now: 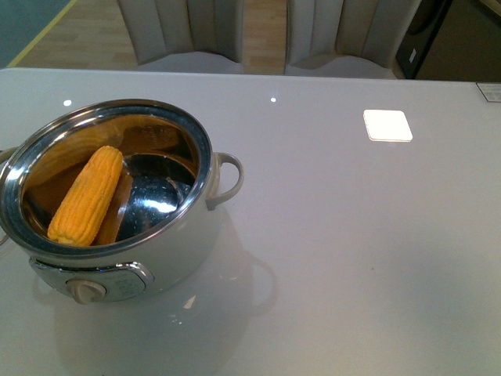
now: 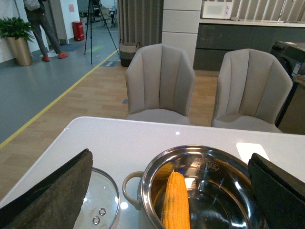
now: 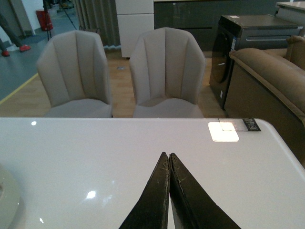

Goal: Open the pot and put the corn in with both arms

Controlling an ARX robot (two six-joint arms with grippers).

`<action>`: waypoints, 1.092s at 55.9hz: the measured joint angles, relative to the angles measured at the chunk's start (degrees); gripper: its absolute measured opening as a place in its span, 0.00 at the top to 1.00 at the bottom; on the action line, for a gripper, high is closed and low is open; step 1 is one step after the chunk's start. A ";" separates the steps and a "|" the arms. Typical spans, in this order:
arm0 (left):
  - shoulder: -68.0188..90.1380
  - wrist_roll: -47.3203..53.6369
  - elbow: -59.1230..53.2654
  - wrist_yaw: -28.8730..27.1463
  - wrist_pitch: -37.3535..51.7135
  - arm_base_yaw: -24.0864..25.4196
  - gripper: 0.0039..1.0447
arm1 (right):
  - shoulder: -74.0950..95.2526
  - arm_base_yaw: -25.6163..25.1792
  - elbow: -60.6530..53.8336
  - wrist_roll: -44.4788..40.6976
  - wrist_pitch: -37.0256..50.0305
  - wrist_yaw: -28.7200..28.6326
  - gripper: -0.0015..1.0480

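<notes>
The cream-white pot (image 1: 188, 235) stands open at the table's left, its steel bowl bare to view. The yellow corn (image 1: 88, 196) lies inside it, leaning against the left wall. In the left wrist view the pot (image 2: 143, 186) and corn (image 2: 176, 202) show below my open left gripper (image 2: 171, 191), whose fingers (image 2: 52, 191) spread wide on either side, empty. The glass lid (image 2: 102, 200) lies flat on the table beside the pot. My right gripper (image 3: 168, 156) is shut and empty above bare table. Neither arm shows in the front view.
A white square patch (image 1: 387, 125) lies on the white table (image 1: 352, 251) at the back right. Two grey chairs (image 1: 188, 31) stand behind the far edge. A pot edge (image 3: 7, 200) shows in the right wrist view.
</notes>
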 joint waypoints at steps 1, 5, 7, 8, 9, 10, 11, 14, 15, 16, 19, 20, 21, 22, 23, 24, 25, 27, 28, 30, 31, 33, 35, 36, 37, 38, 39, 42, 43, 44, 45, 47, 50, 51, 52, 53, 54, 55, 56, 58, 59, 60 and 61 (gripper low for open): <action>0.00 0.00 0.00 0.00 0.00 0.00 0.07 | -0.48 0.00 -0.15 0.00 -0.28 -0.02 0.98; 0.00 0.02 0.00 0.00 0.00 0.00 0.07 | -2.12 0.00 -0.68 0.00 -1.33 -0.02 0.98; 0.00 0.00 0.00 0.00 0.00 0.00 0.07 | -2.80 0.00 -0.90 0.00 -1.75 -0.02 0.98; 0.00 0.00 0.02 0.00 0.00 0.00 0.07 | -3.28 0.00 -1.09 0.00 -2.03 -0.02 0.98; 0.00 0.00 0.00 0.00 0.00 0.00 0.07 | -3.76 0.00 -1.27 0.00 -2.36 -0.02 0.98; 0.00 0.00 0.00 0.00 0.00 0.00 0.07 | -4.20 0.00 -1.42 0.00 -2.64 0.00 0.98; 0.00 0.00 0.00 0.00 0.00 0.00 0.07 | -4.44 0.00 -1.49 0.00 -2.82 0.00 0.98; 0.00 0.00 0.00 0.00 0.00 0.00 0.07 | -5.51 0.00 -1.77 0.00 -3.58 0.00 0.98; 0.00 0.00 0.00 0.00 0.00 0.00 0.07 | -5.92 0.00 -1.92 0.00 -3.87 0.00 0.98; 0.00 0.00 0.00 0.00 0.00 0.00 0.07 | -6.38 0.00 -2.05 0.00 -4.22 0.00 0.98; 0.00 0.00 0.00 0.00 0.00 0.00 0.07 | -7.41 0.00 -2.32 0.00 -5.03 0.00 0.98; 0.00 0.00 0.00 0.00 0.00 0.00 0.07 | -7.76 0.00 -2.38 0.00 -5.31 0.00 0.98; 0.00 0.00 0.00 0.00 0.00 0.00 0.07 | -7.89 0.00 -2.49 0.00 -5.31 -0.02 0.98; 0.00 0.00 0.00 0.00 0.00 0.00 0.07 | -8.11 0.00 -2.91 0.00 -4.76 0.00 0.98; 0.00 0.00 0.00 0.00 0.00 0.00 0.07 | -8.48 0.00 -3.30 0.00 -4.33 -0.02 0.98; 0.00 0.00 0.00 -0.02 0.00 0.00 0.07 | -8.74 0.00 -3.32 0.00 -4.44 -0.07 0.98; 0.00 0.02 0.00 -0.02 0.00 0.00 0.07 | -8.87 0.00 -3.34 0.00 -4.46 -0.02 0.98; 0.00 0.00 0.00 0.00 0.00 0.00 0.07 | -9.60 0.00 -3.32 0.00 -4.81 -0.02 0.98; 0.00 0.00 0.00 0.00 0.00 0.00 0.07 | -9.77 0.00 -3.34 0.00 -4.98 -0.04 0.98; 0.00 0.00 0.02 0.00 0.00 0.00 0.07 | -10.71 0.00 -3.34 0.00 -5.77 0.09 0.98; 0.00 0.00 0.00 0.00 0.00 0.00 0.07 | -11.13 0.00 -3.34 0.00 -6.14 0.02 0.98; 0.00 0.00 0.00 0.00 0.00 0.00 0.07 | -11.72 0.00 -3.34 0.00 -6.78 0.00 0.98; 0.00 0.00 0.00 0.00 0.00 0.00 0.07 | -12.46 0.00 -3.34 0.00 -7.54 0.00 0.98; 0.00 0.02 0.02 0.00 0.00 0.00 0.07 | -12.66 0.00 -3.34 0.00 -7.74 0.00 0.98; 0.00 0.00 0.00 0.00 0.00 0.00 0.07 | -13.00 0.00 -3.34 0.00 -8.11 0.00 0.98; 0.00 0.00 0.00 0.00 0.00 0.00 0.07 | -13.35 0.00 -3.34 0.00 -8.46 0.00 0.98; 0.00 0.00 0.00 0.00 0.00 0.00 0.07 | -13.70 0.00 -3.34 0.00 -8.81 0.00 0.98; 0.00 0.00 0.00 0.00 0.00 0.00 0.07 | -14.53 0.00 -3.34 0.00 -9.64 0.00 0.98; 0.00 0.02 0.00 0.00 0.00 0.00 0.07 | -14.84 0.00 -3.34 0.00 -9.97 0.00 0.98; 0.00 0.00 0.00 0.00 0.00 0.00 0.07 | -14.99 0.00 -3.34 0.00 -10.12 0.00 0.98; 0.00 0.02 0.00 0.00 0.00 0.00 0.07 | -15.30 0.00 -3.34 0.00 -10.43 0.00 0.98; 0.00 0.00 0.00 0.00 0.00 0.00 0.07 | -15.91 0.00 -3.34 0.00 -10.99 0.00 0.98; 0.00 0.00 0.00 0.00 0.00 0.00 0.07 | -16.57 0.00 -3.34 0.00 -11.69 0.00 0.98; 0.00 0.00 0.00 0.00 0.00 0.00 0.07 | -16.83 0.00 -3.34 0.00 -11.98 0.00 0.98; 0.00 0.02 0.00 0.00 0.00 0.00 0.07 | -16.96 0.00 -3.34 0.00 -12.11 0.00 0.98; 0.00 0.00 0.00 0.00 0.00 0.00 0.07 | -17.20 0.00 -3.34 0.00 -12.37 0.00 0.98; 0.00 0.00 0.00 0.00 0.00 0.00 0.07 | -17.46 0.00 -3.34 0.00 -12.63 0.00 0.98; 0.00 0.00 0.00 0.00 0.00 0.00 0.07 | -17.94 0.00 -3.34 0.00 -13.11 0.00 0.98; 0.00 0.00 0.00 0.00 0.00 0.00 0.07 | -18.62 0.00 -3.32 0.00 -13.84 0.00 0.98; 0.00 0.00 0.00 0.00 0.00 0.00 0.07 | -21.68 0.00 -3.32 0.00 -18.27 -0.09 0.98; 0.00 0.00 0.00 0.00 0.00 0.00 0.07 | -23.37 0.00 -3.32 0.00 -20.44 -0.04 0.98; 0.00 0.00 0.00 -0.02 0.00 0.00 0.07 | -24.06 0.00 -3.32 0.00 -21.14 0.00 0.98; 0.00 0.00 0.00 -0.04 0.00 0.00 0.07 | -25.38 0.00 -3.32 0.00 -22.10 0.09 0.98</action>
